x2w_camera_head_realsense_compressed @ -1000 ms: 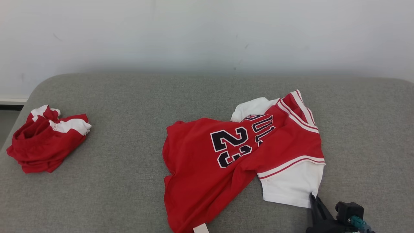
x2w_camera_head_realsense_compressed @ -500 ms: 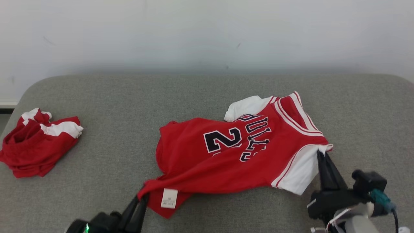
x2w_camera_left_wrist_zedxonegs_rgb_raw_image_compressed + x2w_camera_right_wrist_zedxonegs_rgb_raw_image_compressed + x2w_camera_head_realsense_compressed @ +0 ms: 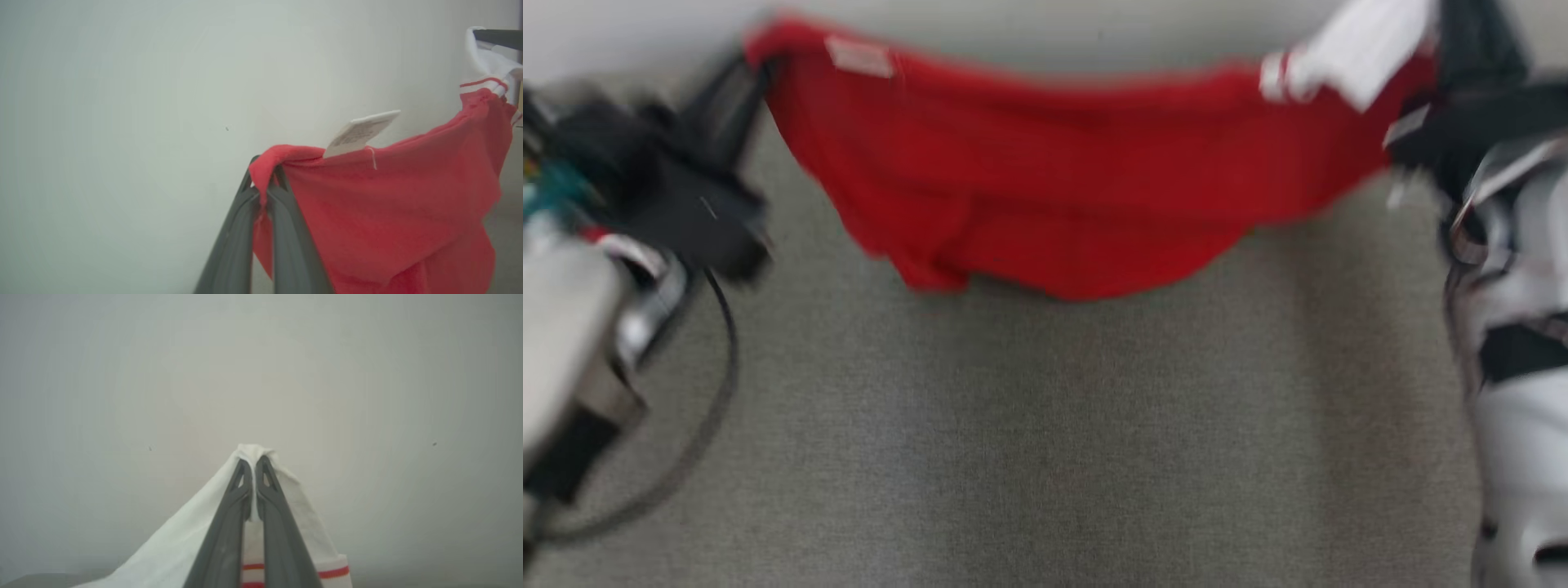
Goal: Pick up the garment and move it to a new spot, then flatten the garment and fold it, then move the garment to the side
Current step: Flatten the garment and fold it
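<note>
Left gripper (image 3: 265, 181) is clamped shut on a red corner of the jersey (image 3: 1054, 204), just beside the white label (image 3: 359, 132). Right gripper (image 3: 253, 461) is clamped shut on the jersey's white, red-striped edge. Jersey hangs stretched between the two, sagging in the middle, over the grey cushion (image 3: 1045, 457) with the pale wall (image 3: 122, 122) behind. The head view is blurred, so can't tell if the low edge touches the cushion.
</note>
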`<state>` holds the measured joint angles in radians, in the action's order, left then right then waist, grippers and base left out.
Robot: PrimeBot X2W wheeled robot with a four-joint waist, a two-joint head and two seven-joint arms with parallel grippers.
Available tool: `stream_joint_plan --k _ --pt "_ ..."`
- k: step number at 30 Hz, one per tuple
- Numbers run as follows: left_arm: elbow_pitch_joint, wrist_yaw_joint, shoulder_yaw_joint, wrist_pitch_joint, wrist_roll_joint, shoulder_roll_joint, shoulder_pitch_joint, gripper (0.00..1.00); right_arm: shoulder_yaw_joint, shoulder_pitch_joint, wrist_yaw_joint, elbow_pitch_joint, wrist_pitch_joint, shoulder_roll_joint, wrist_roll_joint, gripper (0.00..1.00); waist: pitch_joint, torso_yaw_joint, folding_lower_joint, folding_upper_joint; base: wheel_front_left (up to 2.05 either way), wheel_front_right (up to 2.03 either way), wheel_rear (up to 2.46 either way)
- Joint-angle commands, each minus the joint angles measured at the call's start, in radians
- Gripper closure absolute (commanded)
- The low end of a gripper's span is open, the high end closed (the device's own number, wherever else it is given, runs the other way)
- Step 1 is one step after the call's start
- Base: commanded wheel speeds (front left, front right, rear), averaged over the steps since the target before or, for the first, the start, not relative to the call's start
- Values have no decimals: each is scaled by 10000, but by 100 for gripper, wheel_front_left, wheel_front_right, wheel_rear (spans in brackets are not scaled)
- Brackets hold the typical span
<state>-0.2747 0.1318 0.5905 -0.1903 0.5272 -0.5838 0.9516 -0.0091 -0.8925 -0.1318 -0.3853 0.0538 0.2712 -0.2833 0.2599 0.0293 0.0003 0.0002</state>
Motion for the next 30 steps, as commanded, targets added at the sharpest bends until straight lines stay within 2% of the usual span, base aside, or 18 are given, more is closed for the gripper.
stream_joint_plan --k 1,3,10,16,19,30 --pt "-211 -22 0 42 437 -129 717 100 105 -773 24 -110 -198 91 147 100 1772 -73 -3 -2 0 0 0" --pt "-545 -22 436 99 589 -432 1898 100 74 -1949 24 -388 -393 27 82 100 2221 -144 -3 -2 0 0 0" --pt "-1950 -22 1434 198 1551 -957 5415 100 139 -5783 24 -1800 -1208 -212 165 100 3339 -472 -3 -2 0 0 0" --pt "-2960 -22 1810 -1 2146 -732 7808 100 -230 -8228 24 -3020 -1378 -518 424 100 3725 -648 -3 -2 0 0 0" --pt "-3150 -22 2104 -49 2251 -663 8484 100 -342 -8873 24 -3352 -1395 -606 524 100 3765 -667 -3 -2 0 0 0" --pt "-4230 -22 3797 0 2784 -562 11292 100 -558 -11892 24 -5147 -1075 -932 2090 100 3976 -880 -3 -2 0 0 0"
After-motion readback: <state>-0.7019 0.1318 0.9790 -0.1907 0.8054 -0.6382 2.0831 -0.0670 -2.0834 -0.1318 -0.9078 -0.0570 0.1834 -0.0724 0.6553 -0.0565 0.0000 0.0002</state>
